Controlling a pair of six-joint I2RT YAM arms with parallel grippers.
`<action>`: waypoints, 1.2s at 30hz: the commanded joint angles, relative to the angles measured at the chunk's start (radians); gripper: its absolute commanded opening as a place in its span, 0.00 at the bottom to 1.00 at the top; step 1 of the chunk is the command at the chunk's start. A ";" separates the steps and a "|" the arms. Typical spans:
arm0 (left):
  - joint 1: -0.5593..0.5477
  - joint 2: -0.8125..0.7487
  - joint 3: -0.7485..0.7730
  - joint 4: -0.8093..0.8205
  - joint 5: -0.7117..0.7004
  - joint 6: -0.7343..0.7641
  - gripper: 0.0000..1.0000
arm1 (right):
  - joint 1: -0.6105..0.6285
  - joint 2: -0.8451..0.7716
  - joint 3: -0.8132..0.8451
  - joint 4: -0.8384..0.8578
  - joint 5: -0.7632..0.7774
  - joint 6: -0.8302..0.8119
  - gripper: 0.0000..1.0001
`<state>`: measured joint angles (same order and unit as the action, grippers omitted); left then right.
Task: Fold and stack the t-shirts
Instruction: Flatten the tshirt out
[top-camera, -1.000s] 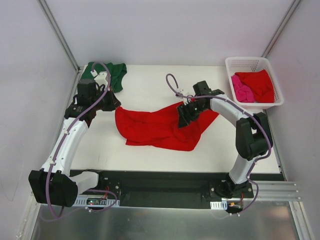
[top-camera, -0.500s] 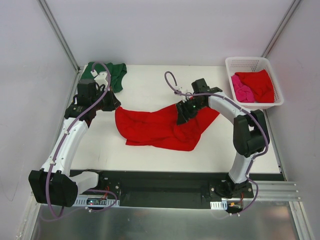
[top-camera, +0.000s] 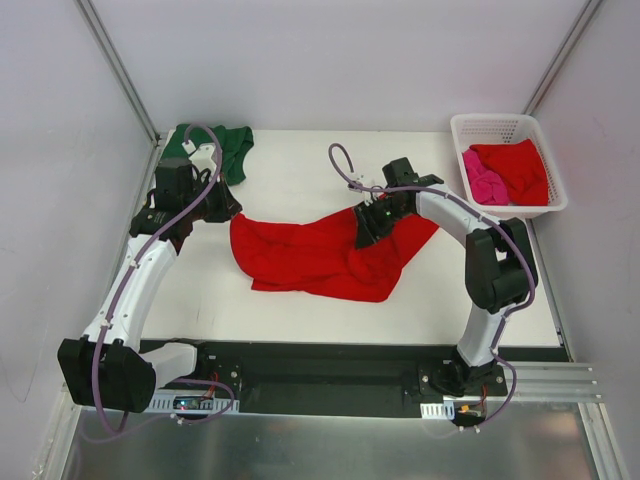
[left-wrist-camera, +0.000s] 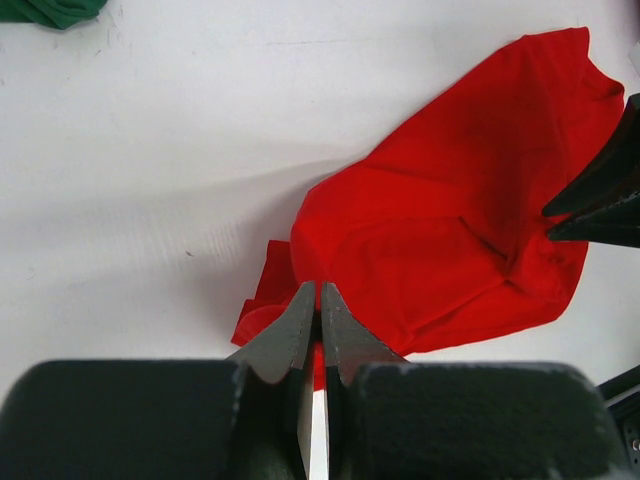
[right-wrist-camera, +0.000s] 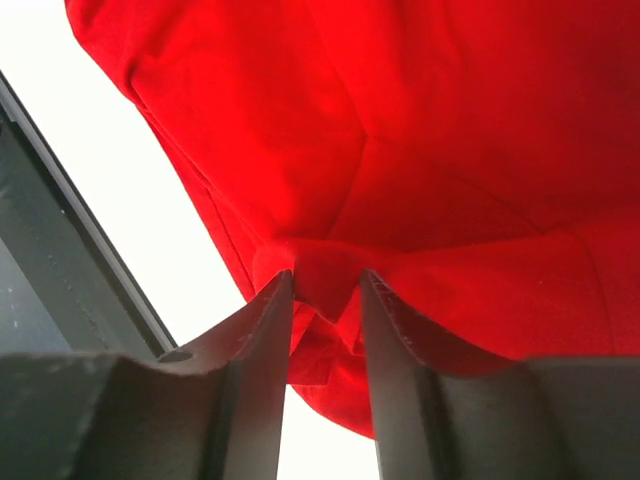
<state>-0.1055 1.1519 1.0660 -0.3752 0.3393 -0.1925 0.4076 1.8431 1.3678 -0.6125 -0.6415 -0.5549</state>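
Observation:
A bright red t-shirt (top-camera: 315, 255) lies crumpled across the middle of the table. My left gripper (top-camera: 224, 208) is shut on its left corner; the left wrist view shows thin red cloth (left-wrist-camera: 440, 230) pinched between the nearly closed jaws of this gripper (left-wrist-camera: 320, 292). My right gripper (top-camera: 368, 226) is over the shirt's right part, closing on a bunched fold of red cloth (right-wrist-camera: 420, 130) in the right wrist view (right-wrist-camera: 327, 285). A dark green t-shirt (top-camera: 230, 146) lies at the back left. Another red t-shirt (top-camera: 518, 168) and a pink one (top-camera: 482, 180) lie in the basket.
The white lattice basket (top-camera: 490, 124) stands at the back right corner. A black base rail (top-camera: 320, 360) runs along the near table edge. Side walls close in on the left and right. The right gripper's fingertips (left-wrist-camera: 600, 200) show in the left wrist view.
My right gripper has shifted slightly towards the back and left. The left arm has not moved.

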 joint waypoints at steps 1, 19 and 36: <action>-0.005 -0.004 -0.006 0.016 -0.005 0.016 0.00 | -0.003 -0.001 0.020 0.007 -0.044 0.000 0.32; -0.005 -0.026 0.000 0.009 0.010 0.005 0.00 | 0.011 -0.145 0.016 -0.016 0.208 0.205 0.01; -0.010 -0.178 0.196 -0.234 0.088 0.030 0.00 | 0.099 -0.567 0.486 -0.412 0.502 0.222 0.01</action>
<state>-0.1055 1.0397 1.1667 -0.5396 0.3481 -0.1856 0.4965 1.3296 1.7245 -0.8795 -0.1627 -0.3336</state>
